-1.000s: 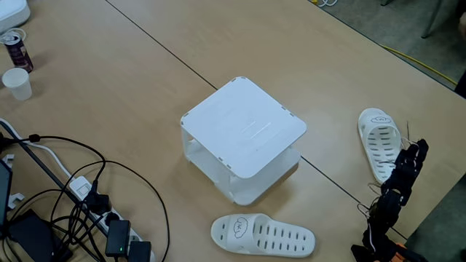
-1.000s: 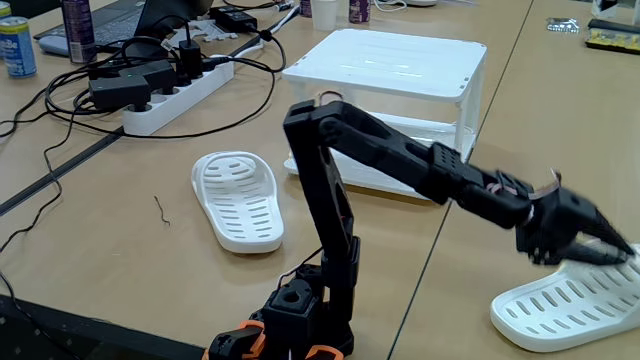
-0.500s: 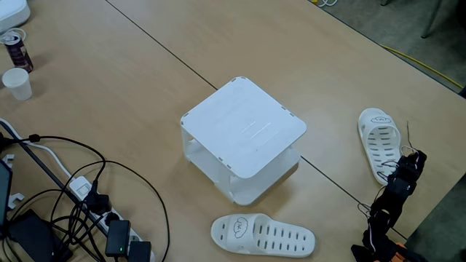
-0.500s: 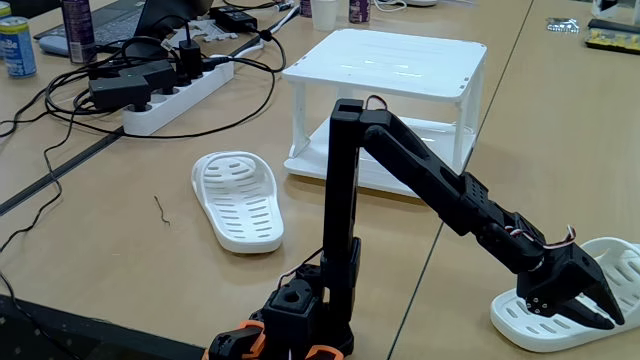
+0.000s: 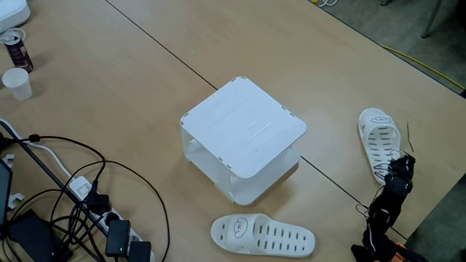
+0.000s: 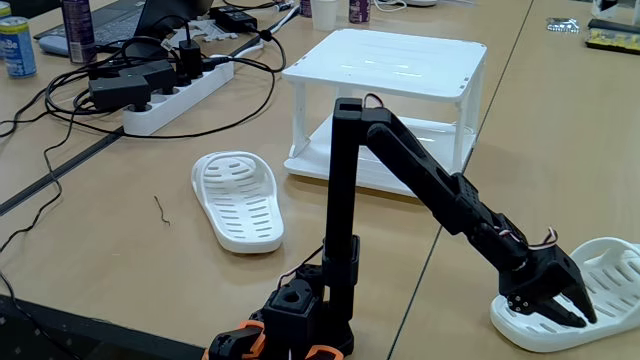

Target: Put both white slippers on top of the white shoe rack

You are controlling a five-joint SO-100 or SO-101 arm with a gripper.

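The white shoe rack (image 5: 244, 131) (image 6: 385, 68) stands mid-table with a bare top. One white slipper (image 5: 379, 138) (image 6: 600, 290) lies to the right of the rack in both fixed views. My black gripper (image 5: 394, 167) (image 6: 562, 312) is down at this slipper's heel end. Its jaws are spread open over the heel rim and hold nothing. The other white slipper (image 5: 262, 235) (image 6: 238, 198) lies flat on the table by itself, its cloud-face drawing facing up in a fixed view.
A power strip (image 6: 165, 95) with tangled black cables (image 5: 69, 189) lies on the rack's far side from the gripper. A paper cup (image 5: 17, 82) and cans (image 6: 16, 45) stand beyond it. The arm's base (image 6: 295, 320) sits at the table edge.
The arm has stretched and sunk. The gripper dropped from above the slipper to its heel end on the table, jaws still spread. Both slippers and the rack stayed put.
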